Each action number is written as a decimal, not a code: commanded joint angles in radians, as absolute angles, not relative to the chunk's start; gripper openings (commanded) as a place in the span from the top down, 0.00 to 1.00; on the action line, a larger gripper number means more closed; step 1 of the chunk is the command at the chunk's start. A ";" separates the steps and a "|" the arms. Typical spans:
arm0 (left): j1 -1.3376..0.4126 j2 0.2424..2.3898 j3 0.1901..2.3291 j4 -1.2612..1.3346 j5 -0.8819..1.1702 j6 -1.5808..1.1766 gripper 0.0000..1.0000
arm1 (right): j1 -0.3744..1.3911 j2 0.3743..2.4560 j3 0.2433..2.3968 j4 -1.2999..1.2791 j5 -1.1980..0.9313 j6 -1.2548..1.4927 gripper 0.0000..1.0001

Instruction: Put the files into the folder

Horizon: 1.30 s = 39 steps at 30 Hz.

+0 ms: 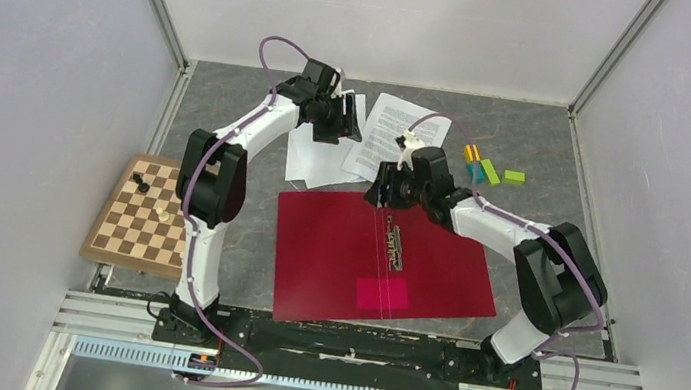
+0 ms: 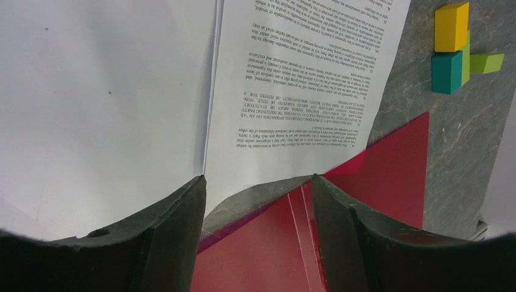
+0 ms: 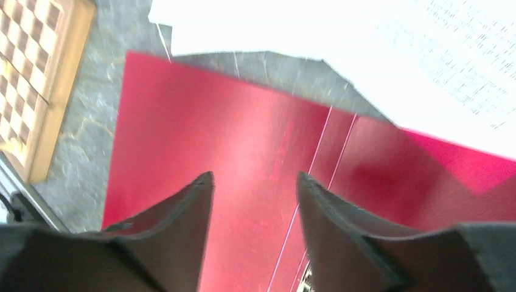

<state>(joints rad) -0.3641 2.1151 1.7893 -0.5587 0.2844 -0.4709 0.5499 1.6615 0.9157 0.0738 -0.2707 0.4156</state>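
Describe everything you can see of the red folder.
The red folder lies open and flat on the grey table, thin, card-like, two crimson panels meeting at a centre crease. A metal clip sits by the crease, a pink square toward the near edge. The printed sheet overlaps its far edge; the right gripper hangs open over that edge.

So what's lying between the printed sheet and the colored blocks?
Only bare grey table separates the printed sheet from the colored blocks; the left wrist view shows it best.

White-and-black arms [image 1: 259,128] carry looping purple cables [image 1: 286,40].
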 commanded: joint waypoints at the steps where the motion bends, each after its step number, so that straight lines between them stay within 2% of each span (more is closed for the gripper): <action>1: -0.358 2.176 1.847 -0.520 0.324 -0.415 0.27 | 0.504 1.631 1.008 0.045 -0.145 0.398 0.36; 2: -0.359 2.189 1.855 -0.521 0.329 -0.408 0.25 | 0.486 1.643 1.014 0.052 -0.124 0.401 0.27; 4: -0.359 2.216 1.874 -0.521 0.345 -0.399 0.22 | 0.459 1.671 1.034 0.065 -0.084 0.399 0.16; 9: -0.357 2.277 1.930 -0.522 0.395 -0.393 0.21 | 0.378 1.765 1.079 0.129 -0.047 0.420 0.06; 14: -0.350 2.340 2.015 -0.569 0.442 -0.387 0.20 | 0.327 1.878 1.189 0.139 -0.023 0.447 0.02; 23: -0.346 2.429 2.127 -0.651 0.441 -0.360 0.19 | 0.302 2.018 1.291 0.111 -0.023 0.479 0.02; 34: -0.352 2.480 2.150 -0.666 0.517 -0.385 0.20 | 0.297 2.072 1.314 0.096 -0.057 0.481 0.02; 39: -0.354 2.464 2.153 -0.654 0.545 -0.439 0.24 | 0.298 2.091 1.324 0.093 -0.086 0.484 0.02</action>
<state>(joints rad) -0.3534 2.4622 2.1159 -0.6586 0.4843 -0.4030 0.3027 2.0556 1.2930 0.0982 -0.0551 0.4755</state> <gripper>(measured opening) 0.779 0.979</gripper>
